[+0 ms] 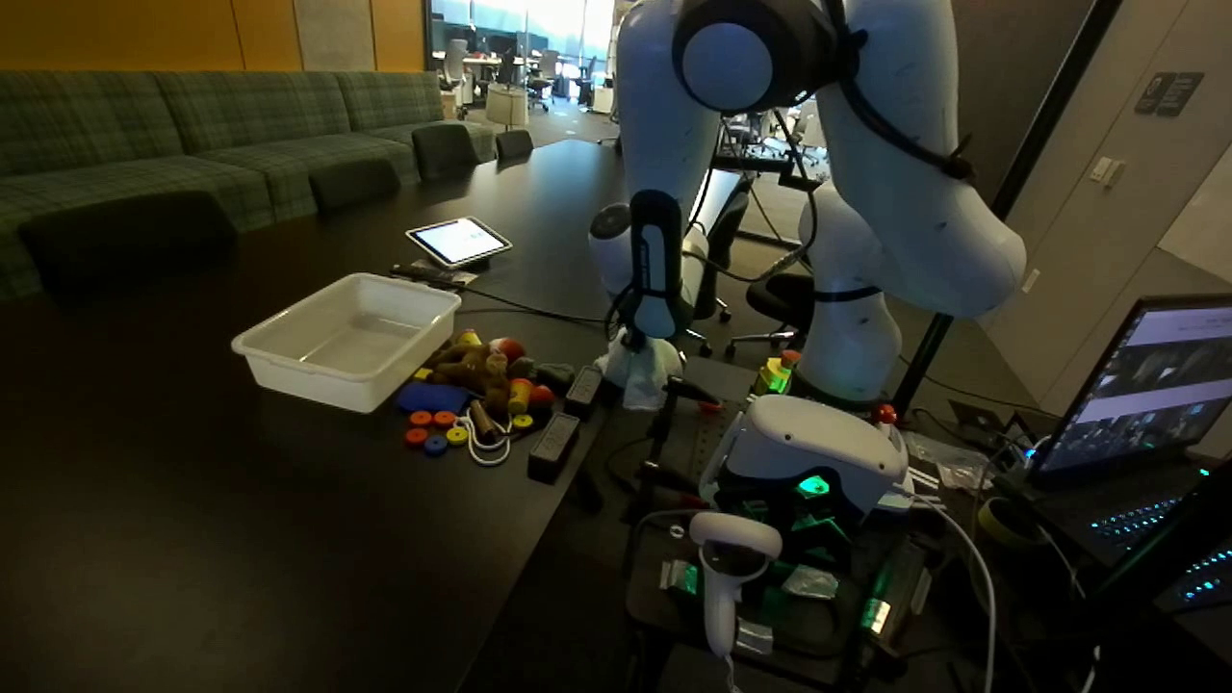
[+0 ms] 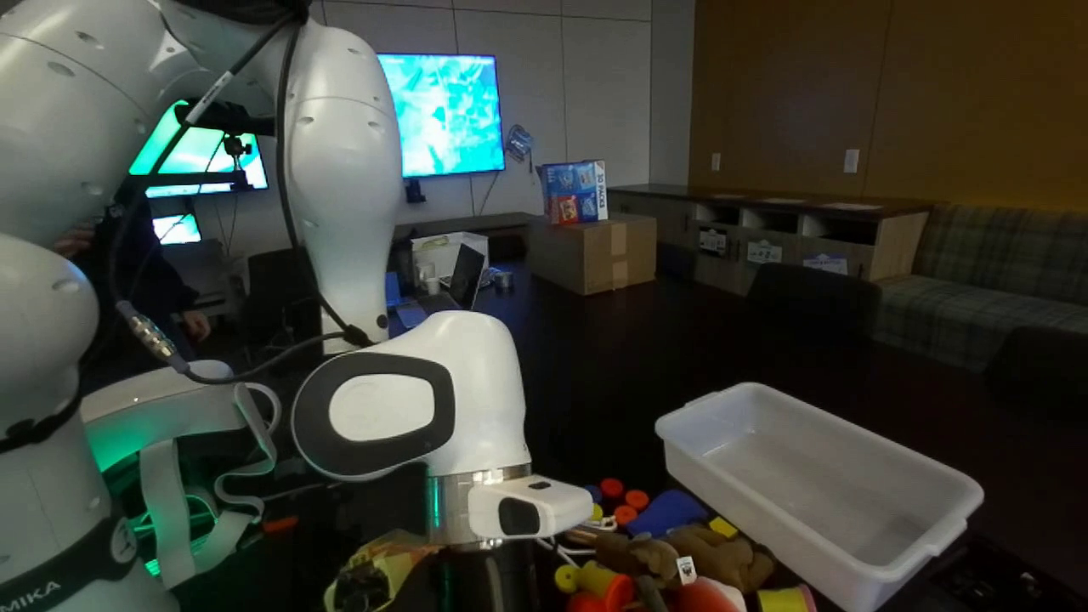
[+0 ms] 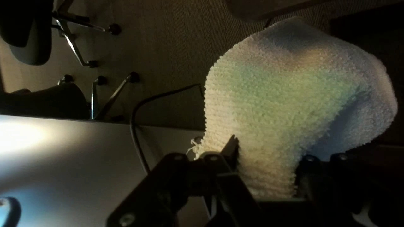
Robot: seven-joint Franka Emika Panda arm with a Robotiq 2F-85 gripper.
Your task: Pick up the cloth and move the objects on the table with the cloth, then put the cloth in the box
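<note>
A pale fluffy cloth (image 1: pixel 643 373) hangs from my gripper (image 1: pixel 632 337), off the table's side edge in an exterior view. In the wrist view the cloth (image 3: pixel 284 94) lies between the fingers of my gripper (image 3: pixel 266 160), which are shut on it; the cloth covers much of the fingertips. The white plastic box (image 1: pixel 298 373) stands on the dark table, and it also shows in an exterior view (image 2: pixel 765 518). Beside the box lie a brown plush toy (image 1: pixel 472 371), a blue item (image 1: pixel 433 397), small coloured discs (image 1: pixel 421 419), a yellow tub (image 1: pixel 520 395) and a white cord (image 1: pixel 493 460).
Two dark blocks (image 1: pixel 553 446) lie near the table edge (image 1: pixel 539 539). A tablet (image 1: pixel 459 241) stands behind the box, with a black cable (image 1: pixel 525 306) on the table. A headset (image 1: pixel 813 448) and a yellow object (image 1: pixel 773 373) sit by the robot base. Chairs (image 3: pixel 66 104) are below.
</note>
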